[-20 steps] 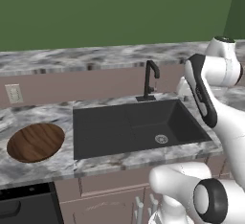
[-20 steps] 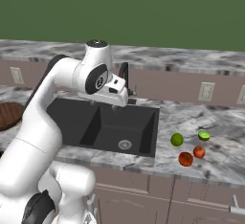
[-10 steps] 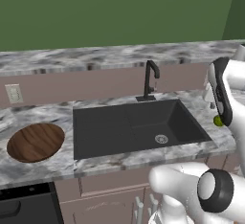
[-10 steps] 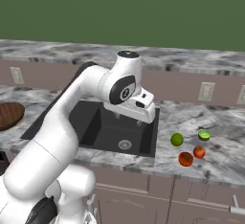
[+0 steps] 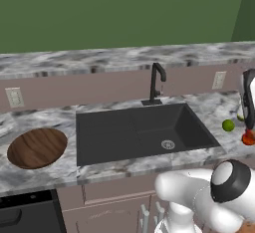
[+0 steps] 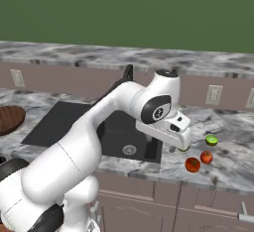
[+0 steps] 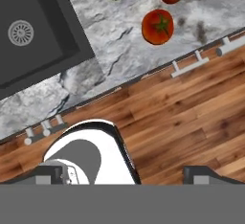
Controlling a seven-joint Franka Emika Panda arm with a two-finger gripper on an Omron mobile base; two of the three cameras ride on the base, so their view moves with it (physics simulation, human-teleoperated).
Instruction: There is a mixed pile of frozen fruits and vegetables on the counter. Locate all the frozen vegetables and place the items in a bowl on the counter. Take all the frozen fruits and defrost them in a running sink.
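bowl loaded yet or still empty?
Empty. The bowl shows only bare wood grain in the left base view; the tomato lies on the counter.

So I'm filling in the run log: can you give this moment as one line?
phase: reaching toward pile | jaws: open, nothing held | tomato on counter | bowl empty | sink empty

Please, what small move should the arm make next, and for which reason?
Probably lower the open gripper toward the red-orange tomato-like lump near the front edge of the grey-and-white marbled counter. The gripper holds nothing, and the hand view looks down over the counter edge with the lump ahead of the fingertips. That vegetable belongs in the dark brown wooden bowl, left of the dark grey sink.
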